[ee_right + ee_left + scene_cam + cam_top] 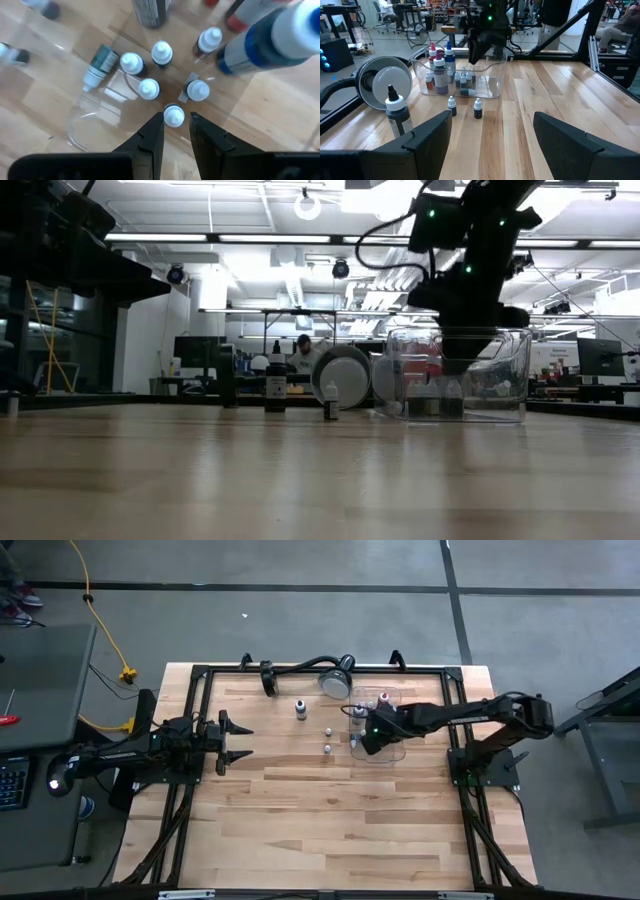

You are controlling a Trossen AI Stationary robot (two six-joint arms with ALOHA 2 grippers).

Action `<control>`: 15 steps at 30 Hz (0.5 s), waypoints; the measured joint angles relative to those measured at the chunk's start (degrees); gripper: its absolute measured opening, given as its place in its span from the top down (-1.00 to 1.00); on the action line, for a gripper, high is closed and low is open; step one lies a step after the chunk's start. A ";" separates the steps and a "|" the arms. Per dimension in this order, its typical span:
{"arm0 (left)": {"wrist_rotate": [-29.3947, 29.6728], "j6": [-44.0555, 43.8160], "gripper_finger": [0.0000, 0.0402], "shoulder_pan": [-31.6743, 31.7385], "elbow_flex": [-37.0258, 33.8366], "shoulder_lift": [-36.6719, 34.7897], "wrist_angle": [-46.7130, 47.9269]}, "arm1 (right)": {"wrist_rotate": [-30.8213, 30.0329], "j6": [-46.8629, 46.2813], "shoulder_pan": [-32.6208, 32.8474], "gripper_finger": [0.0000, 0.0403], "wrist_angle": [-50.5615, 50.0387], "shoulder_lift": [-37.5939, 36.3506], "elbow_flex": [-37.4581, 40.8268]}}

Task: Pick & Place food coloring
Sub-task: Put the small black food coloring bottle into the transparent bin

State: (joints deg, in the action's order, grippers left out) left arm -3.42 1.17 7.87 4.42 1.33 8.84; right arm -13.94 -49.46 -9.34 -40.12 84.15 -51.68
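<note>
A clear tray (388, 752) at the table's far right holds several small white-capped food coloring bottles (150, 87) and a few taller ones (439, 75). One teal bottle (100, 62) lies on its side in the tray. My right gripper (176, 122) points down into the tray, its fingers part open about the cap of one small bottle (173, 116). On the bare wood left of the tray stand two small bottles (327, 730) (327, 748) and a larger dark one (300, 708). My left gripper (240, 740) waits open at the table's left side. My right gripper has the white cap (173, 113) of a small upright bottle between its two fingertips (156, 127), coming from above and pointing steeply down. The cap sits only at the fingers' free ends. Whether the bottle's base stands on the tray floor, I cannot tell.
A round silver lamp head (336, 678) on a black gooseneck lies at the far edge, just left of the tray. Other small bottles (198, 90) stand tight around the one between the fingers. A black frame (190, 675) rims the table; the near half is bare wood (330, 830).
</note>
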 joint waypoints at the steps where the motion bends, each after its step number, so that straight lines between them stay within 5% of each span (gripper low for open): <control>1: 0.00 0.00 -0.38 0.01 -0.01 -0.01 0.02 | -0.23 0.23 0.01 0.59 -0.12 -0.92 0.00; 15: 0.01 -0.01 -0.38 -0.01 0.00 0.01 0.01 | -3.78 10.62 2.29 0.59 0.44 -15.47 0.00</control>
State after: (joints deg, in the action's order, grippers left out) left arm -3.41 1.16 7.86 4.42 1.34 8.85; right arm -17.71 -38.84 -7.05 -39.69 68.69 -51.68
